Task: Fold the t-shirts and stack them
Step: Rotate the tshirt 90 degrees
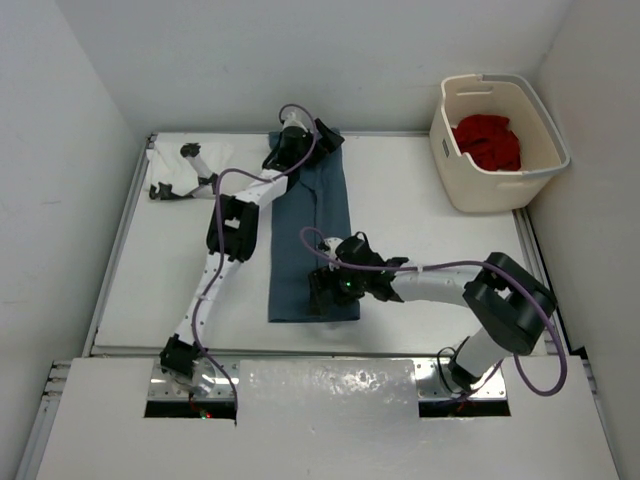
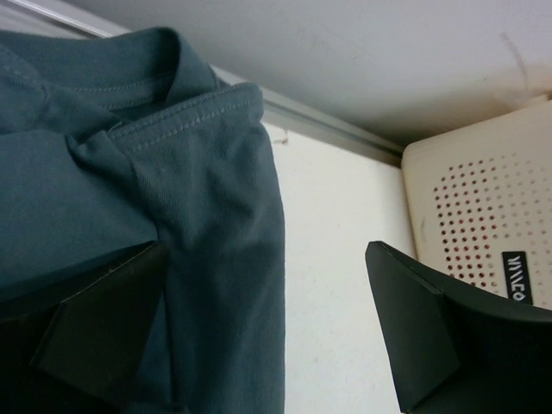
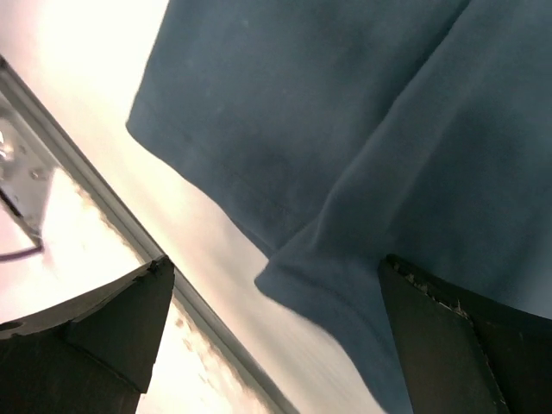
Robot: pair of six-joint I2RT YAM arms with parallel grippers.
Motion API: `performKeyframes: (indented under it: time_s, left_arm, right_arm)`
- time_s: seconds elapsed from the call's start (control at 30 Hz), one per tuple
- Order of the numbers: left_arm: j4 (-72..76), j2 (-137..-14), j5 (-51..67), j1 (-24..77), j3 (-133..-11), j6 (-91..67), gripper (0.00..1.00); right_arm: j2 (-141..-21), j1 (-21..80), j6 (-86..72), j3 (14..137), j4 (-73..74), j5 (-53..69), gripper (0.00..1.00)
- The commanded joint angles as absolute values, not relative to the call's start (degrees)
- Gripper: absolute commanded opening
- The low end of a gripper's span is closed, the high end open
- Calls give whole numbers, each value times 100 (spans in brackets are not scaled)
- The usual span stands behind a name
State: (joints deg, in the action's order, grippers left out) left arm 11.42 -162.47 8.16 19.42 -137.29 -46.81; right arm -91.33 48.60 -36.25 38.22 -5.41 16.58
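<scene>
The blue-grey t-shirt [image 1: 312, 240] lies folded into a long narrow strip down the middle of the table. My left gripper [image 1: 324, 136] hovers open over its far collar end; in the left wrist view the collar and right edge [image 2: 207, 172] lie between and left of my spread fingers [image 2: 431, 336]. My right gripper [image 1: 318, 290] stands open over the near hem; the right wrist view shows the hem corner [image 3: 345, 285] between the fingers. The white t-shirt [image 1: 172, 170] rests at the far left corner. The red t-shirt [image 1: 490, 142] sits in the basket.
The cream laundry basket [image 1: 480, 185] stands at the far right corner, and its perforated wall [image 2: 483, 216] shows close to my left gripper's right finger. A raised metal rim [image 3: 103, 198] runs along the table's near edge.
</scene>
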Motion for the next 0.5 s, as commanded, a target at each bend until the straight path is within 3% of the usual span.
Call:
performKeyframes:
  time_s: [0.0, 0.17, 0.37, 0.47]
  left_arm:
    - [248, -15480, 720, 1890, -13641, -4238, 100]
    - [-194, -13749, 748, 1890, -13334, -3806, 100]
    - [-1227, -11991, 554, 1881, -13071, -3121, 100]
    - [-1835, -10752, 256, 1898, -11321, -2971, 100]
  right_arm:
    - [-8738, 4922, -2972, 4507, 684, 1292, 99]
    - [-8272, 4913, -2278, 5299, 1397, 914, 99]
    - [-7410, 4913, -2338, 5274, 1731, 327, 99]
    - [-6918, 4896, -2583, 4809, 1924, -481, 99]
